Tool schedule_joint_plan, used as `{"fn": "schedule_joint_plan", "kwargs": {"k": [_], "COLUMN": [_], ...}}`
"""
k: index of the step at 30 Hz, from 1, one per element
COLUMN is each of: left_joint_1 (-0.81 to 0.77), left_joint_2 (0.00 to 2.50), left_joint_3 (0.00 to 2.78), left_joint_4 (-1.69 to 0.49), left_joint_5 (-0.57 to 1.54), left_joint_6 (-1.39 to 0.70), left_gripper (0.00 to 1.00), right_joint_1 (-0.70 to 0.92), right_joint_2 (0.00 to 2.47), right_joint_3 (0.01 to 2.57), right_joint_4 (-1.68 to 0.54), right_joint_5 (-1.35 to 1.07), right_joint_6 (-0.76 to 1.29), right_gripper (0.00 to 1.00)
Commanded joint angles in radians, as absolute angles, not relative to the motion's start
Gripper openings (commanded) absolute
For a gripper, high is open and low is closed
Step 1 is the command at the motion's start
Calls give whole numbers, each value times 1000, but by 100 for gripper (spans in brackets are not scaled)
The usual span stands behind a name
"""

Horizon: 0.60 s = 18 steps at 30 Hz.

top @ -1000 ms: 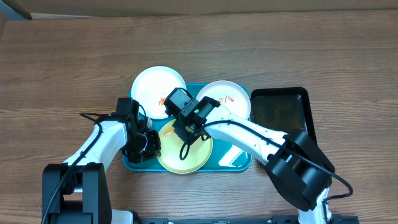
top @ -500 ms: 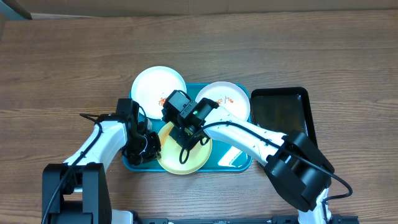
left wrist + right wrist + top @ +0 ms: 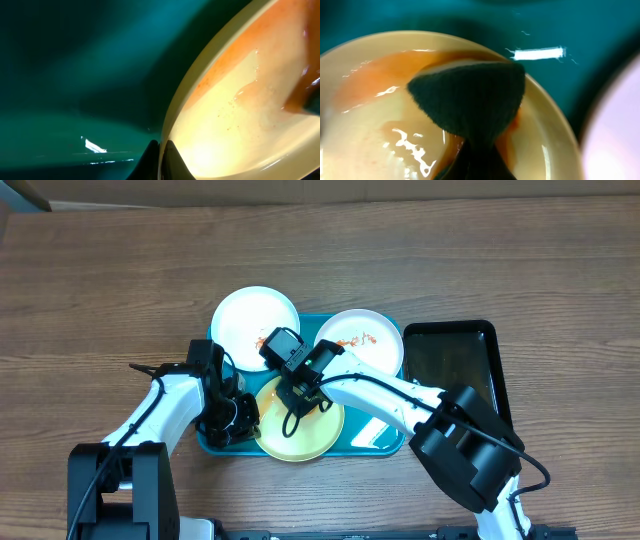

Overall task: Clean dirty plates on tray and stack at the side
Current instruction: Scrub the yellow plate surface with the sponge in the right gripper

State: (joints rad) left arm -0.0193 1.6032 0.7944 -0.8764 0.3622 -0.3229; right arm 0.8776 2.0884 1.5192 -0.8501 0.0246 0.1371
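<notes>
Sponge [image 3: 470,95], dark wedge-shaped, clamped in right gripper [image 3: 471,152], on smeared pale yellow round plate [image 3: 300,442] | left gripper [image 3: 161,159] pinching its left rim

Glossy teal tray [image 3: 375,442]: highlights are being mirrored. Smooth pale yellow plate [image 3: 300,438]: a wet orange sheen is being shown. Dark wiping pad [image 3: 470,97]: matt, fuzzy cloth is being displayed. Table [image 3: 120,270]: matt wood grain. Black tray [image 3: 450,360]: glossy.

No legible text, label, brand, number or sign was recorded in any view. Surfaces checked: pale yellow plate [image 3: 315,442], two white plates [image 3: 250,315], tray [image 3: 380,438], black tray [image 3: 450,360], dark sponge [image 3: 470,97]. All were plain.
</notes>
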Motion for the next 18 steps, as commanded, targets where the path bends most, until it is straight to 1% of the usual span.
{"fn": "schedule_joint_plan", "kwargs": {"k": [1, 4, 7, 10, 15, 18], "left_joint_1": [-23, -23, -23, -23, -23, -23], "left_joint_2": [1615, 1615, 1615, 1615, 1615, 1615], "left_joint_3": [774, 774, 774, 774, 774, 774], "left_joint_4": [-893, -893, -892, -892, -888, -888], "left_joint_5": [314, 314, 314, 314, 315, 315], "left_joint_6": [-329, -329, -329, -329, -329, -329], "left_gripper": [4, 4, 4, 4, 4, 4], "right_joint_1": [836, 827, 827, 830, 847, 848], "right_joint_2": [2106, 2106, 2106, 2106, 2106, 2106], "right_joint_3": [1528, 1528, 1528, 1528, 1528, 1528], "right_joint_4": [-913, -1003, -1092, -1136, -1082, -1009], "right_joint_5": [157, 147, 60, -25, -286, -305], "right_joint_6": [315, 349, 344, 307, 167, 164], "right_gripper": [4, 4, 4, 4, 4, 4]}}
